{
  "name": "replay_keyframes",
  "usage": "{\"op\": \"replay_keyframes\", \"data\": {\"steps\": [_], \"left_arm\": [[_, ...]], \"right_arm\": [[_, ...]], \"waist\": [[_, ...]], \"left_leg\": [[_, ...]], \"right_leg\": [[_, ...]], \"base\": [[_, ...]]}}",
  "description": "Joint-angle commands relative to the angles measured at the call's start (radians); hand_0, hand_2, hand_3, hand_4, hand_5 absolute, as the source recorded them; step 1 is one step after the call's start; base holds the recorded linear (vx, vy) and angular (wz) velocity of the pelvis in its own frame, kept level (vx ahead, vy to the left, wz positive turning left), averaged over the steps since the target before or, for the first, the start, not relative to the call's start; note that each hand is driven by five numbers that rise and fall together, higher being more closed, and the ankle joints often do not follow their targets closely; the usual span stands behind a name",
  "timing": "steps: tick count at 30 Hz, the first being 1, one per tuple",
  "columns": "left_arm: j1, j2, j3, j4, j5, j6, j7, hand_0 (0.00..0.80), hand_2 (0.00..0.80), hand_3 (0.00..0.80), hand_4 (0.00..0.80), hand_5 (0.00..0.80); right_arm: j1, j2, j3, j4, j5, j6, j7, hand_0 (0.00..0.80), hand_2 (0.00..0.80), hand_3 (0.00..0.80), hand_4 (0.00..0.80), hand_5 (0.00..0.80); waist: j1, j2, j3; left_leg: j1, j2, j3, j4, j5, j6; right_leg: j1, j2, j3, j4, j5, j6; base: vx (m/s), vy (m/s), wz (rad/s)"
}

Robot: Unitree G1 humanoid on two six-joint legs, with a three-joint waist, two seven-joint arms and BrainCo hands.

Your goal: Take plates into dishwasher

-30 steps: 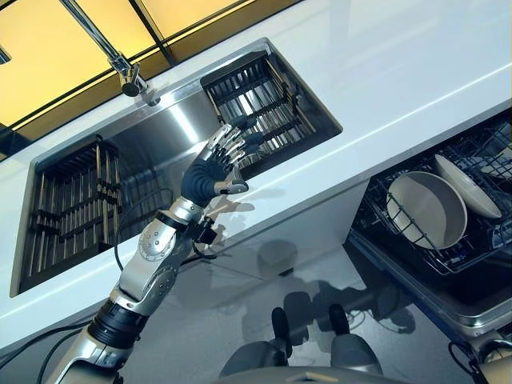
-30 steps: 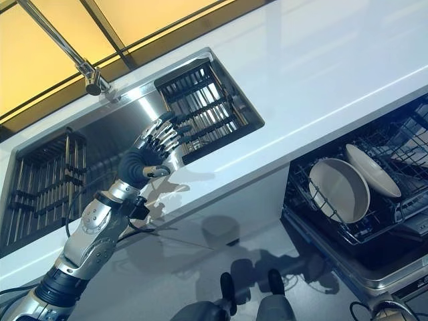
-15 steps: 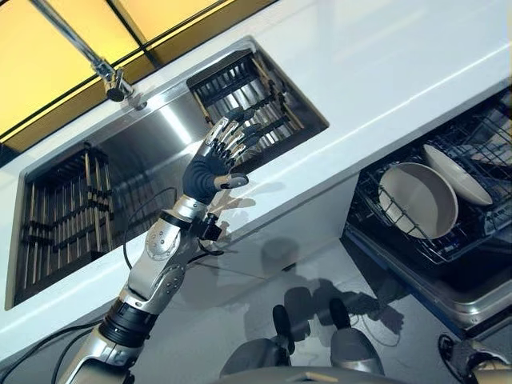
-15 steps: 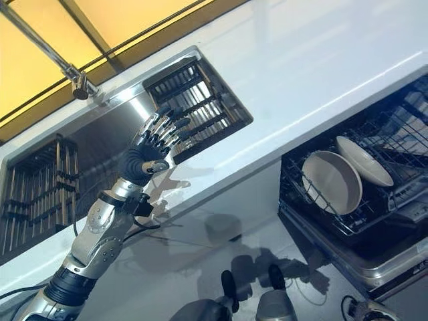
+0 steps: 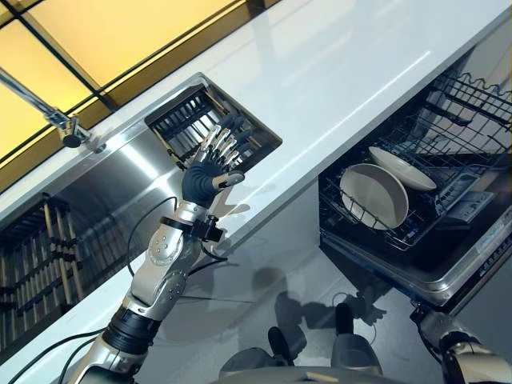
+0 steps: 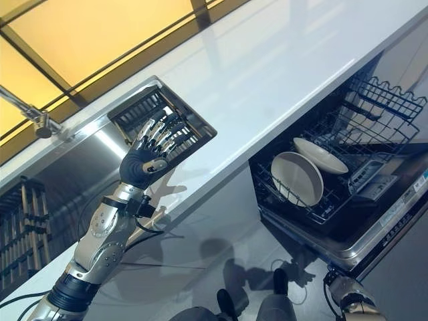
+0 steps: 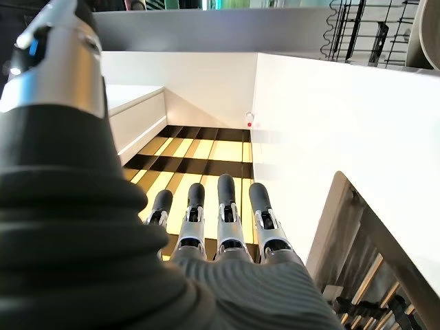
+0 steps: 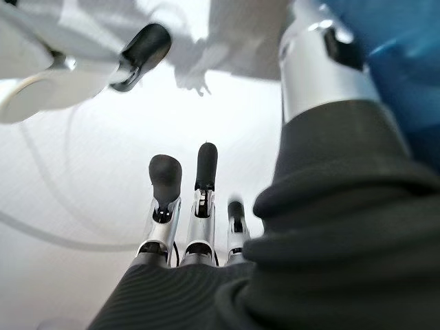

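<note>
A: Left hand (image 5: 210, 170)?
B: Raised over the sink (image 5: 120, 184) beside the dark rack (image 5: 210, 128), fingers straight and spread, holding nothing.
A: Right hand (image 8: 185, 227)?
B: Low by the floor, fingers straight, empty.
A: Plates?
B: 2 plates (image 5: 374, 194) standing in the open dishwasher (image 5: 432, 264) basket (image 5: 448, 120), below the white counter (image 5: 336, 64).

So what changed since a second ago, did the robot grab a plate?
No plate was grabbed. The camera swung, so the whole picture shifted and more of the dishwasher rack shows. The left hand stays raised and open over the sink's dark rack, holding nothing. The two plates stand in the dishwasher as before. The right hand is open too.
</note>
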Motion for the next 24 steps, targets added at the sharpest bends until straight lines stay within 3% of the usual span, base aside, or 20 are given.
{"op": "replay_keyframes", "data": {"steps": [1,3,6,7,9,11,15,24], "left_arm": [[-0.003,0.018,0.04,-0.029,0.006,-0.032,-0.016,0.0,0.0,0.0,0.0,0.0],[0.008,0.015,0.036,-0.037,-0.006,-0.03,-0.03,0.0,0.0,0.0,0.0,0.0],[0.03,0.014,0.036,-0.057,-0.02,-0.013,-0.054,0.0,0.0,0.0,0.0,0.0],[0.034,0.015,0.037,-0.061,-0.024,-0.004,-0.059,0.0,0.0,0.0,0.0,0.0],[0.044,0.012,0.046,-0.069,-0.026,0.02,-0.071,0.0,0.0,0.0,0.0,0.0],[0.052,0.004,0.054,-0.076,-0.021,0.042,-0.079,0.0,0.0,0.0,0.0,0.0],[0.073,-0.015,0.074,-0.092,-0.008,0.08,-0.088,0.0,0.0,0.0,0.0,0.0],[0.124,-0.01,0.083,-0.122,-0.027,0.085,-0.09,0.0,0.0,0.0,0.0,0.0]], "right_arm": [[-0.118,-0.13,0.011,0.09,-0.016,0.101,-0.076,0.0,0.0,0.0,0.0,0.0],[-0.109,-0.154,0.031,0.131,-0.056,0.199,0.071,0.0,0.0,0.0,0.0,0.0],[-0.077,-0.167,0.106,0.196,-0.19,0.346,0.458,0.0,0.0,0.0,0.0,0.0],[-0.063,-0.164,0.138,0.22,-0.234,0.353,0.591,0.0,0.0,0.0,0.0,0.0],[-0.033,-0.147,0.177,0.259,-0.315,0.347,0.726,0.0,0.0,0.0,0.0,0.0],[0.008,-0.122,0.192,0.282,-0.342,0.324,0.752,0.0,0.0,0.0,0.0,0.0],[0.062,-0.105,0.141,0.32,-0.325,0.302,0.689,0.0,0.0,0.0,0.0,0.0],[0.118,-0.121,0.041,0.337,-0.256,0.254,0.534,0.0,0.0,0.0,0.0,0.0]], "waist": [[0.041,-0.02,-0.036],[0.049,-0.008,-0.04],[0.063,0.0,-0.045],[0.069,-0.002,-0.049],[0.075,-0.011,-0.059],[0.076,-0.021,-0.068],[0.065,-0.03,-0.075],[0.053,-0.012,-0.084]], "left_leg": [[-0.043,-0.07,-0.05,0.17,-0.14,0.102],[-0.042,-0.073,-0.062,0.179,-0.14,0.1],[-0.03,-0.081,-0.079,0.177,-0.134,0.099],[-0.026,-0.083,-0.084,0.175,-0.132,0.098],[-0.013,-0.084,-0.091,0.168,-0.13,0.096],[0.0,-0.083,-0.092,0.161,-0.13,0.095],[0.031,-0.08,-0.093,0.156,-0.133,0.098],[0.061,-0.085,-0.099,0.155,-0.134,0.093]], "right_leg": [[0.024,-0.01,-0.06,0.112,-0.108,-0.004],[0.033,-0.015,-0.067,0.118,-0.113,-0.008],[0.059,-0.023,-0.082,0.111,-0.114,-0.011],[0.068,-0.024,-0.085,0.105,-0.113,-0.01],[0.085,-0.025,-0.093,0.102,-0.116,-0.008],[0.098,-0.025,-0.097,0.1,-0.119,-0.005],[0.127,-0.022,-0.092,0.098,-0.124,-0.002],[0.166,-0.022,-0.082,0.088,-0.124,0.006]], "base": [[0.034,-0.022,0.06],[0.082,0.02,0.13],[0.076,0.021,0.2],[0.081,0.0,0.23],[0.1,-0.013,0.1],[0.098,-0.015,0.11],[0.087,-0.006,0.1],[0.033,0.013,0.0]]}}
